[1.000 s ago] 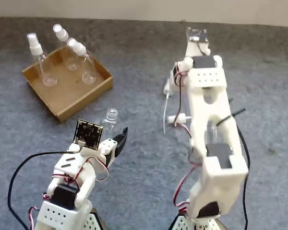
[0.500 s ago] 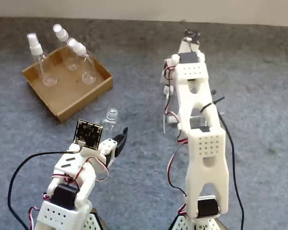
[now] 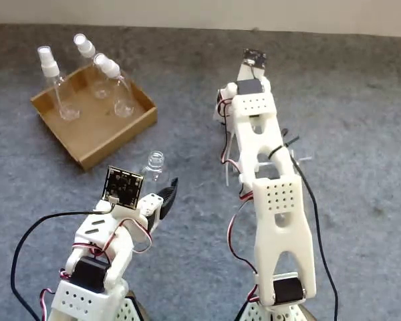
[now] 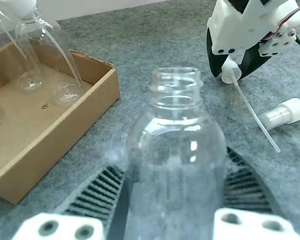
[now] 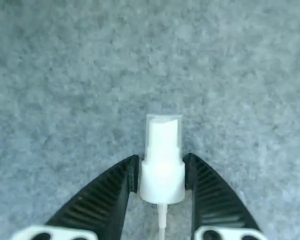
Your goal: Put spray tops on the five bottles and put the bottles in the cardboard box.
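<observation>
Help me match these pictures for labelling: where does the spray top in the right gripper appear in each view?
High view: spray top, thin tube poking out beside the right arm, mid-picture; its head sits under the arm.
Left wrist view: spray top past the uncapped bottle, at the far arm's fingertips.
Right wrist view: spray top pinched between that arm's own black fingers.
Shared landmark: the right gripper clasping it.

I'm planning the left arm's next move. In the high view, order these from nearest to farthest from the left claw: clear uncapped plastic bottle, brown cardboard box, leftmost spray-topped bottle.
1. The clear uncapped plastic bottle, gripped in the left claw.
2. The brown cardboard box, its near wall farther off to the left.
3. The leftmost spray-topped bottle, standing by the box's far left wall.
</observation>
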Motion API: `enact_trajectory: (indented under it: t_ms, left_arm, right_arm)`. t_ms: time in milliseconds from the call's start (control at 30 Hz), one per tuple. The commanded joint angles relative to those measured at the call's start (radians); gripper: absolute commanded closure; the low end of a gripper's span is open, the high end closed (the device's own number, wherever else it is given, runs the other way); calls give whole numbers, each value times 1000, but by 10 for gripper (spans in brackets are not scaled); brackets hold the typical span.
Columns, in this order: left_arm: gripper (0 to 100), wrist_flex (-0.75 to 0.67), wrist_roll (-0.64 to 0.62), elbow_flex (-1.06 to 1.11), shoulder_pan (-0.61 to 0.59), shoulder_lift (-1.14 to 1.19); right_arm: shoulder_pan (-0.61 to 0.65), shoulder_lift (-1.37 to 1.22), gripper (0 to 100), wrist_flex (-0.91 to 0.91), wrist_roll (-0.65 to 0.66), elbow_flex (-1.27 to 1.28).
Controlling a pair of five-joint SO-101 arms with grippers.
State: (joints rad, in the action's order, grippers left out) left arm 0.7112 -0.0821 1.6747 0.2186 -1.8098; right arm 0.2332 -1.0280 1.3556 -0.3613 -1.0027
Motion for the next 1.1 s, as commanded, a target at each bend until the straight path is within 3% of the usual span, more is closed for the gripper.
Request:
enact_trajectory:
  t_ms: [0,233,333,500,633,767,1067]
  left_arm:
    - [888,8,-12,21,7,-18]
    - [888,8,-12,21,7,-18]
    - [888,8,-12,21,7,-18]
    - [888,9,-12,21,7,-18]
    - [888,9,-12,21,41,-18]
    - [888,34,-12,21,101,-18]
    - [885,112,-11,21,225,-18]
  right_arm:
    - [8,2,856,-12,-6,-48]
    - [4,7,993,-18,-3,-50]
    - [-2,8,994,-10,20,-70]
    - [-7,7,994,151,195,-278]
    - [-2,5,993,334,201,-564]
    - [-1,22,991,400,201,-823]
    - [-27,168,993,412,199,-746]
